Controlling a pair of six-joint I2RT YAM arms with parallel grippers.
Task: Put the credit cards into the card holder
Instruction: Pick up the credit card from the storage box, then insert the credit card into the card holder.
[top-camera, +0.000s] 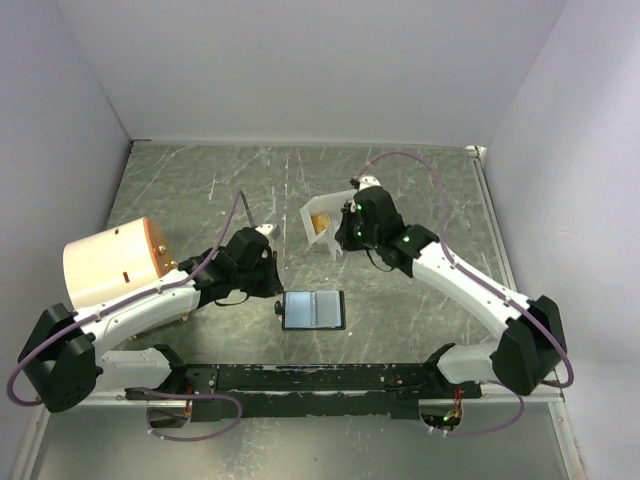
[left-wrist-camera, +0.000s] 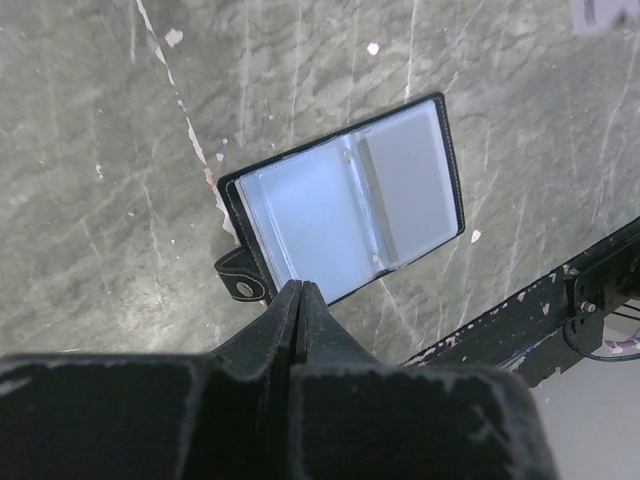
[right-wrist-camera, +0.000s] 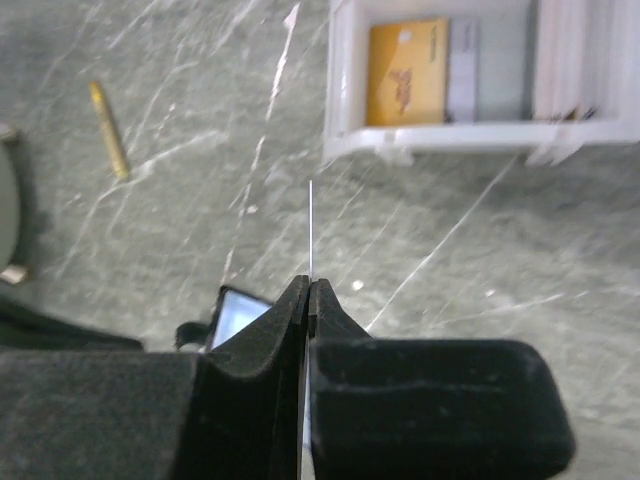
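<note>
The card holder (top-camera: 313, 310) lies open on the table, black outside, pale blue-grey inside; it also shows in the left wrist view (left-wrist-camera: 345, 205) and partly in the right wrist view (right-wrist-camera: 238, 315). My right gripper (right-wrist-camera: 309, 282) is shut on a credit card (right-wrist-camera: 311, 230) seen edge-on as a thin pale line; it hangs above the table between the white box and the holder (top-camera: 343, 238). A gold-tan card (right-wrist-camera: 405, 72) lies in the white box. My left gripper (left-wrist-camera: 300, 288) is shut and empty, just left of the holder's strap (top-camera: 272, 285).
The white plastic box (top-camera: 318, 212) stands tilted behind the holder, also in the right wrist view (right-wrist-camera: 345, 140). A tan cylinder (top-camera: 110, 262) stands at the left. A yellow crayon (right-wrist-camera: 108, 130) lies on the table. A black rail (top-camera: 320, 380) runs along the near edge.
</note>
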